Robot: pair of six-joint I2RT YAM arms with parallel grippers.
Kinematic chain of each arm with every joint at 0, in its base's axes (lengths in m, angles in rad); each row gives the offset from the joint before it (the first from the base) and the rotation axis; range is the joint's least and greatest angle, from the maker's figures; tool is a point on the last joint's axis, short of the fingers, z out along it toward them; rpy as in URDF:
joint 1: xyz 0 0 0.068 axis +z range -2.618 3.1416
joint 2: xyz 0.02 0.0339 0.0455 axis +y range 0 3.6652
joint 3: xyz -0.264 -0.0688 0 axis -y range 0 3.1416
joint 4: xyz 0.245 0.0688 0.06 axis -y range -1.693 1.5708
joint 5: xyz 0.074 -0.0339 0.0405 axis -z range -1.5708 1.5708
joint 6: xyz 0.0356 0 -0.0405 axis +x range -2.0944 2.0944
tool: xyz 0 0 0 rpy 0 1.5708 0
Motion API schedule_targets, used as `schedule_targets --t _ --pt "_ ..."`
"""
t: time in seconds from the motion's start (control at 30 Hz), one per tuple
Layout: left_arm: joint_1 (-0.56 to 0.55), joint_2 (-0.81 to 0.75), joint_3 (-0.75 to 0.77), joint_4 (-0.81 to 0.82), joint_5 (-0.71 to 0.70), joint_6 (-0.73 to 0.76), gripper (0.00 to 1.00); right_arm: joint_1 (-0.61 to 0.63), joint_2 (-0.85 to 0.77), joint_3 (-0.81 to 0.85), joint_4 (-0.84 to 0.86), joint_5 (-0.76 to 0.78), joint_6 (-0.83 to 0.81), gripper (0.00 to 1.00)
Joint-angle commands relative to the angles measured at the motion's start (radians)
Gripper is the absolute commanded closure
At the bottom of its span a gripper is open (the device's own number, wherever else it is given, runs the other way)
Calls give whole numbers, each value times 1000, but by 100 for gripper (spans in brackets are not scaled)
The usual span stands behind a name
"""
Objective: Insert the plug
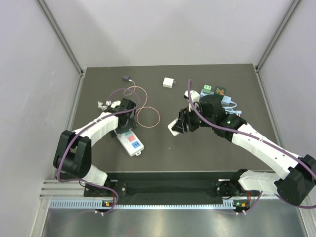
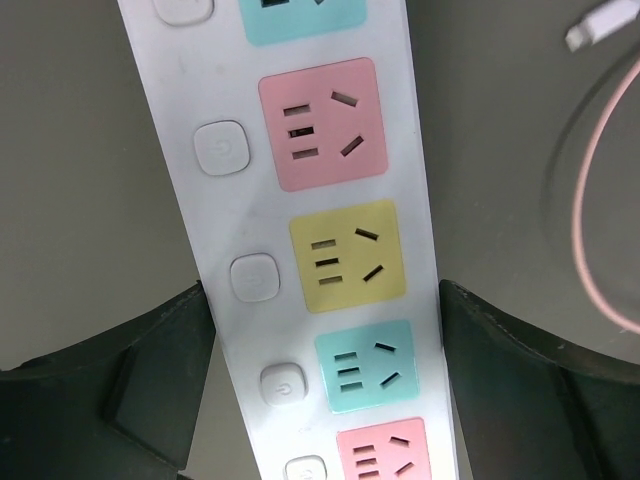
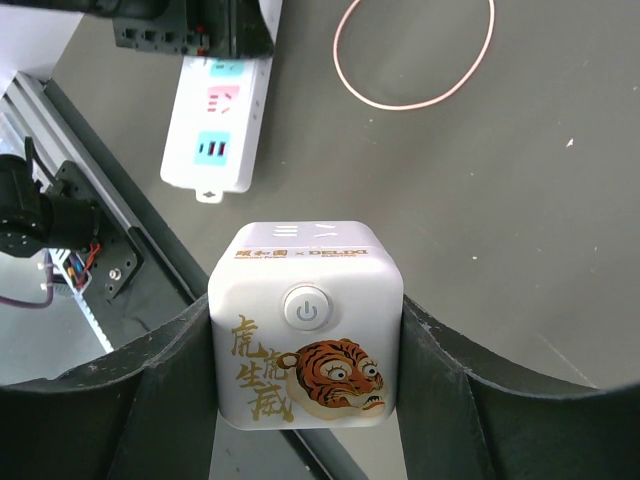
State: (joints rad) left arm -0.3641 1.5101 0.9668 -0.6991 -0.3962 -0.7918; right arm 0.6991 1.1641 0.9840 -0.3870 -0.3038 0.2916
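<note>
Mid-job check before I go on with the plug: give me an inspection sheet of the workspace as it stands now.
Surface: dark matte table.
Job's things: white power strip, coloured sockets, lying flat; white cube plug with tiger print.
Clutter: white charger, dark adapter, green and blue parts, small white pieces, all in the far half.
End effectors: left end effector straddles the strip, grip unclear; right end effector shut on the cube plug.
Cables: pink cable looped beside the strip.
Surroundings: grey walls, slotted rail at near edge.

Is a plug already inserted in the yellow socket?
No, the yellow socket on the power strip shows only empty slots.
</note>
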Motion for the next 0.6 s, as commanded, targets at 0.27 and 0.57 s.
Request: schedule_targets --t 0.27,0.57 --pt "-122 -4 -76 210 131 235 100 28 -34 36 37 69 0 100" --pt "-124 44 41 95 151 275 4 56 -24 97 33 104 -31 100"
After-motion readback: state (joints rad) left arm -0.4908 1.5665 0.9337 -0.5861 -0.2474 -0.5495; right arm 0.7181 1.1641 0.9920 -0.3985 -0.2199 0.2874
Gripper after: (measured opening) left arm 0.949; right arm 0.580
